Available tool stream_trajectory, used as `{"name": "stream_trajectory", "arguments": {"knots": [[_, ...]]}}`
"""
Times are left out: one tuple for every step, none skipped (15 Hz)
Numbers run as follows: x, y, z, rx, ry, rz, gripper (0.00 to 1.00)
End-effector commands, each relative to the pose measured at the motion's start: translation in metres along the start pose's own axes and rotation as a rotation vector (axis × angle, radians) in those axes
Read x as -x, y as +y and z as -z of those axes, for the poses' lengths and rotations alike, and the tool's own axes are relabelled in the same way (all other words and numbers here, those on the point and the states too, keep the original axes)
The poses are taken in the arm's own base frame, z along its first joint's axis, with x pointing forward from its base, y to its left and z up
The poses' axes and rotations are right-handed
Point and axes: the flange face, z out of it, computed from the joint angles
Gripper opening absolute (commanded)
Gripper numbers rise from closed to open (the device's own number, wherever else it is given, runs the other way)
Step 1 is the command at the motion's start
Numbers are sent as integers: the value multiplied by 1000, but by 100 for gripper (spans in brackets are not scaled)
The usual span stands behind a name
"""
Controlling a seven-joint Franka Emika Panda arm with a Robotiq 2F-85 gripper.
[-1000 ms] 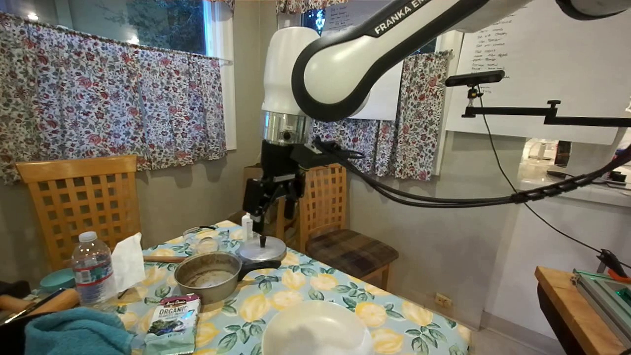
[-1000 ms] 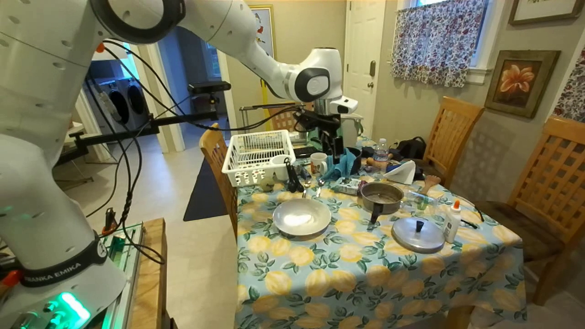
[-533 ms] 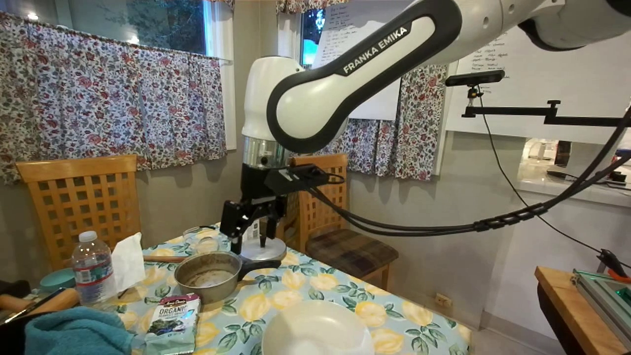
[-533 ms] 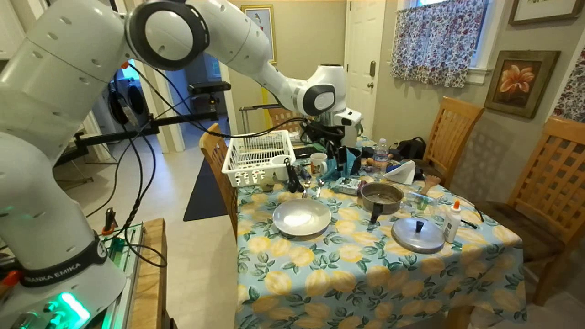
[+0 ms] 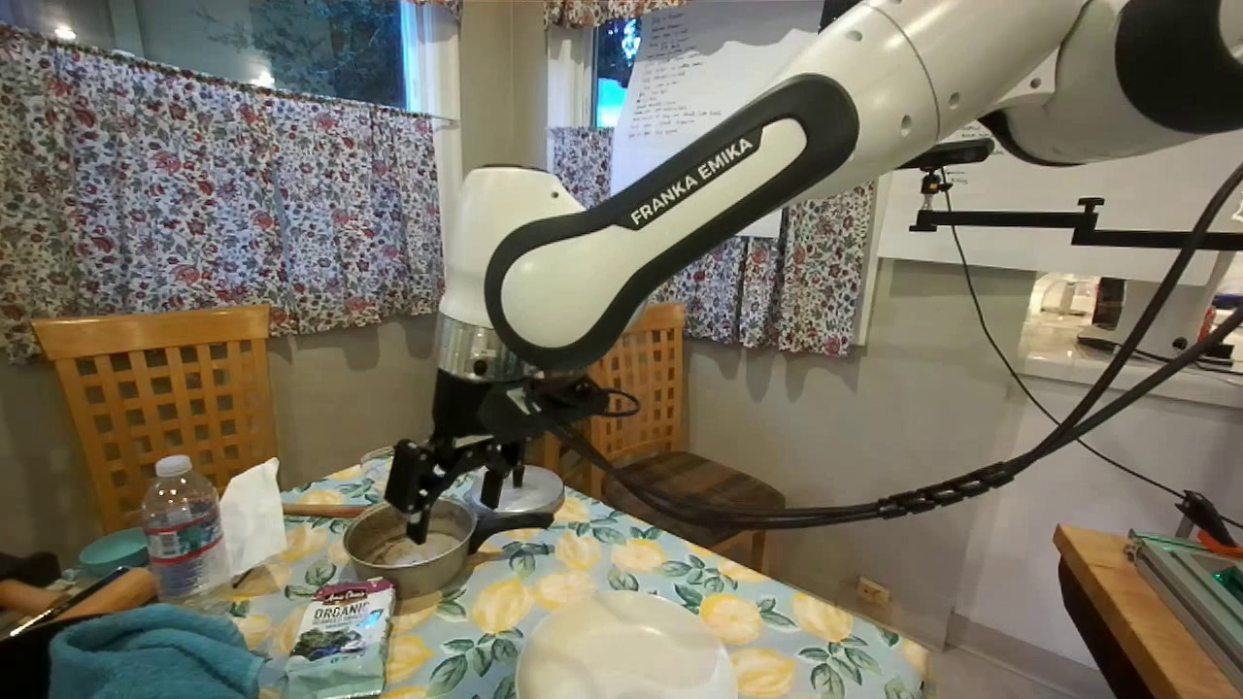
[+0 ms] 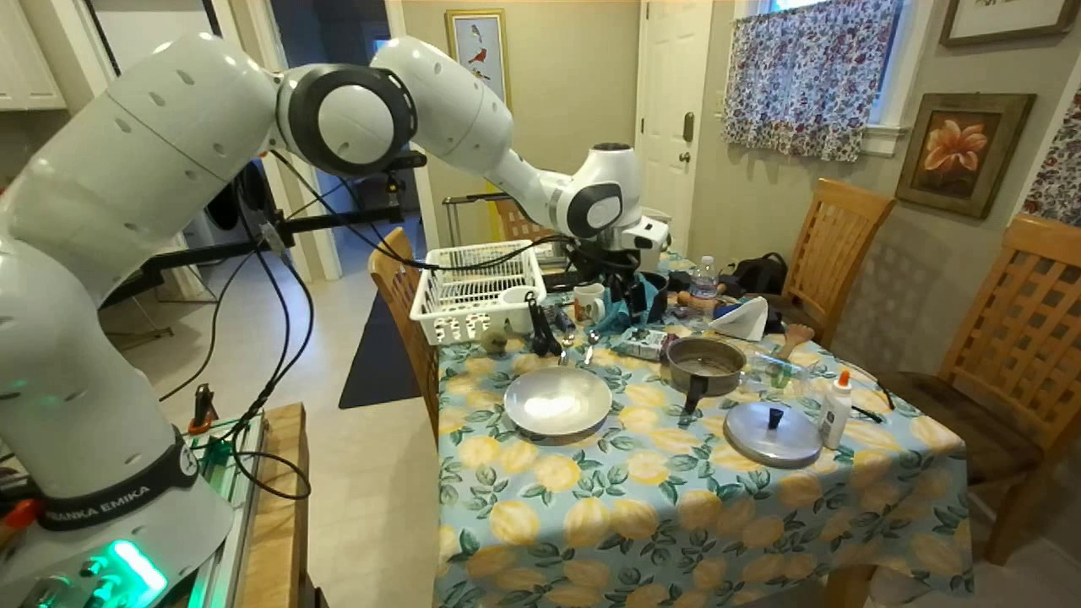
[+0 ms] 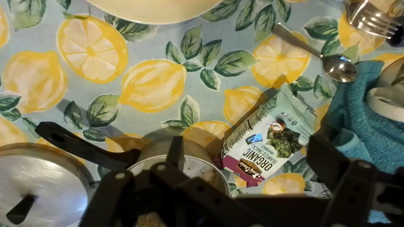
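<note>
The jaws hang spread and empty over the tabletop (image 7: pixel 148 47), where the seaweed packet (image 7: pixel 268 135) lies just beside the pot (image 5: pixel 418 575), so any lowering is best done slowly, without knocking either aside.

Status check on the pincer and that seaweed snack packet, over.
Pincer open, nothing held. Seaweed packet lying on the tablecloth, framed between the jaws in the wrist view. Possible snags: saucepan close on one side, teal towel on the other.
</note>
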Motion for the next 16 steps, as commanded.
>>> {"name": "stream_trajectory", "arguments": {"knots": [[-2, -16, -26, -43, 26, 26, 100], [0, -19, -33, -50, 24, 30, 100], [3, -22, -40, -54, 22, 39, 100], [5, -24, -46, -54, 23, 50, 100], [7, -26, -52, -55, 20, 60, 100], [8, -28, -57, -56, 21, 70, 100], [9, -29, -62, -58, 22, 81, 100], [10, -30, -68, -58, 23, 92, 100], [11, -31, -72, -58, 24, 104, 100], [11, -32, -77, -58, 24, 115, 100], [11, -33, -81, -56, 22, 127, 100], [11, -34, -85, -56, 19, 138, 100], [11, -35, -87, -56, 21, 148, 100], [12, -36, -91, -56, 20, 161, 100], [12, -38, -93, -56, 21, 172, 100], [12, -39, -97, -56, 21, 184, 100]]}}
